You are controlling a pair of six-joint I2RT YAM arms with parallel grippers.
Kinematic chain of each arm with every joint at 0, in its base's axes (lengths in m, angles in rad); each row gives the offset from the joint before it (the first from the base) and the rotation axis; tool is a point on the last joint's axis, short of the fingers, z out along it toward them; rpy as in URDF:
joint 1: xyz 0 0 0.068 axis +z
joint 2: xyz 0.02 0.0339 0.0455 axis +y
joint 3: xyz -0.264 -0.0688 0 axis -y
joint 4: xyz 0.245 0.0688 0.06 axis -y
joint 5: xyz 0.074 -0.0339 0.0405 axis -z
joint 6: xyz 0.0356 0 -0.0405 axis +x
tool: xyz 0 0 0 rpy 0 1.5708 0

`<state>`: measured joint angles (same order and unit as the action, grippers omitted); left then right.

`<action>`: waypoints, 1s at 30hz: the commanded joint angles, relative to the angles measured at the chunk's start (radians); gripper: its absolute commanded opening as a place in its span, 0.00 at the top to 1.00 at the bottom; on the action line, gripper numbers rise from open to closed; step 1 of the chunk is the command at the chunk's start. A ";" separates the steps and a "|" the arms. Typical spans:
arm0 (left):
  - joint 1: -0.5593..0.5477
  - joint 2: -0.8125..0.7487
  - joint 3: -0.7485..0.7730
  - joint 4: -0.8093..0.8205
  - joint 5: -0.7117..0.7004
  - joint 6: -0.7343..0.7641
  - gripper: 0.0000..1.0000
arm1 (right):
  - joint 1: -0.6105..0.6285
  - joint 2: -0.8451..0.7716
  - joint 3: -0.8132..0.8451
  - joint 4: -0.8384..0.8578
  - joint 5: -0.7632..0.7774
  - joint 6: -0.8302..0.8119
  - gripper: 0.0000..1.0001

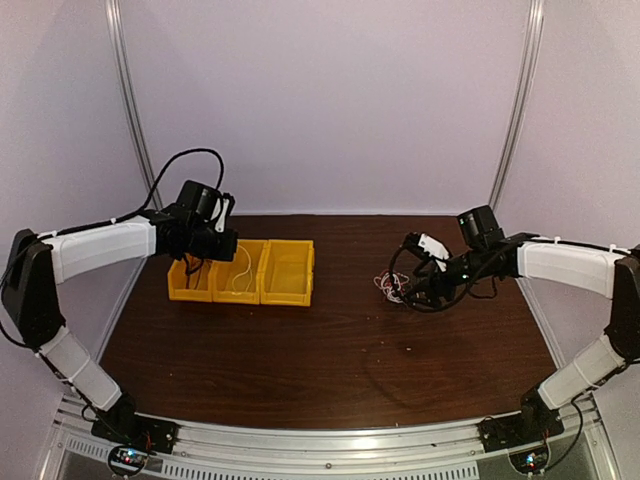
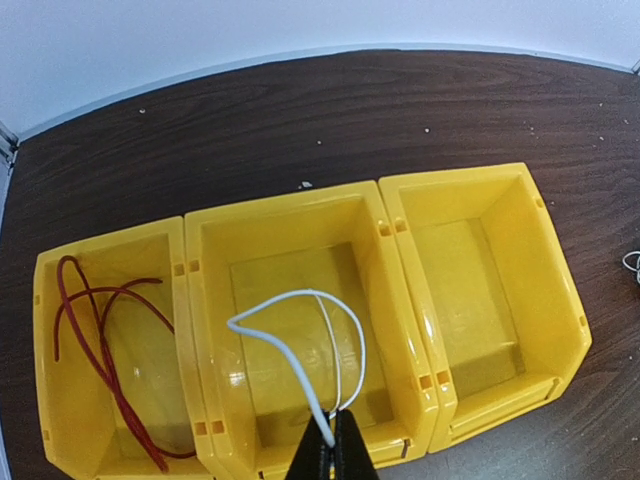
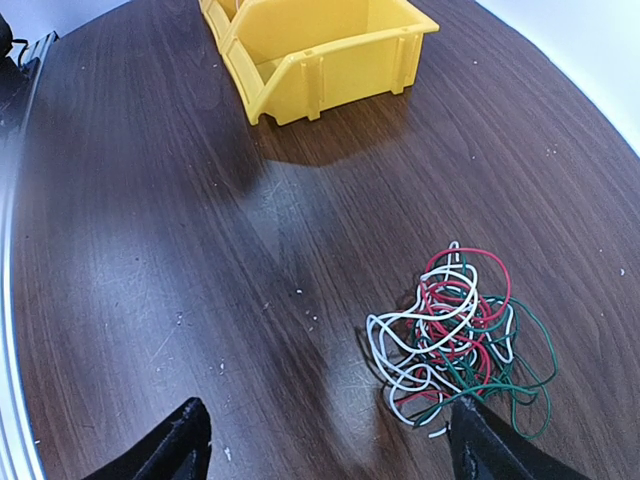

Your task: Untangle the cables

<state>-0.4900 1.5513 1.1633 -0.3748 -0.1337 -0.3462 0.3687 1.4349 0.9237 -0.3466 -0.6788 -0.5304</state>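
Two robot arms reach over a big brown worktop [image 1: 330, 350]. The left arm [image 1: 100, 248] bends over three yellow bins at the back left. The right arm [image 1: 570, 262] reaches low over the right side of the worktop.

The three bins sit side by side and touch each other. The right bin [image 2: 470, 280] has nothing in it. The left jaws hang over the front edge of the middle bin [image 2: 270, 275]. The left bin [image 2: 110, 245] holds one cable.

A bunch of cables [image 3: 460, 340] lies on the worktop, well apart from the bins. It has white, red and green cables all mixed up. The right jaws are spread wide, low over the worktop. The bunch is just in front of them, right beside one finger.

The left jaws are pressed together and pinch a white cable [image 2: 300, 294]. It bends in a loop over the middle bin. I cannot tell if it touches the bin.

A red cable [image 2: 102, 352] lies curled in the left bin.
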 commanded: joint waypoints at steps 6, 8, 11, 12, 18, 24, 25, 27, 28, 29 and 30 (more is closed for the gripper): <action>0.028 0.180 0.023 0.196 0.098 -0.014 1.00 | -0.004 0.006 -0.014 0.019 0.013 -0.018 0.18; 0.030 0.211 0.027 0.217 0.112 -0.019 1.00 | -0.004 0.007 -0.016 0.020 0.016 -0.019 0.18; 0.031 0.251 0.032 0.233 0.129 -0.030 1.00 | -0.004 0.010 -0.017 0.019 0.016 -0.020 0.17; 0.031 0.265 0.036 0.234 0.130 -0.033 1.00 | -0.004 0.011 -0.016 0.018 0.015 -0.019 0.18; 0.033 0.293 0.038 0.224 0.134 -0.034 0.91 | -0.004 0.013 -0.013 0.015 0.007 -0.019 0.17; 0.033 0.222 0.054 0.160 0.112 -0.022 0.66 | -0.004 0.015 -0.009 0.014 0.010 -0.024 0.18; 0.032 0.209 0.062 0.143 0.099 -0.021 0.63 | -0.004 0.014 -0.008 0.015 0.011 -0.025 0.18; 0.033 0.185 0.075 0.109 0.077 -0.017 0.58 | -0.004 0.011 -0.009 0.015 0.010 -0.025 0.18; 0.033 0.169 0.077 0.100 0.074 -0.014 0.55 | -0.004 0.009 -0.010 0.014 0.009 -0.025 0.18; 0.033 0.154 0.080 0.092 0.072 -0.014 0.53 | -0.004 0.008 -0.011 0.015 0.008 -0.024 0.18; 0.033 0.138 0.083 0.085 0.071 -0.014 0.51 | -0.004 0.007 -0.010 0.016 0.008 -0.019 0.18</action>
<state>-0.4652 1.7760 1.2015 -0.2615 -0.0338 -0.3725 0.3687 1.4460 0.9180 -0.3401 -0.6758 -0.5499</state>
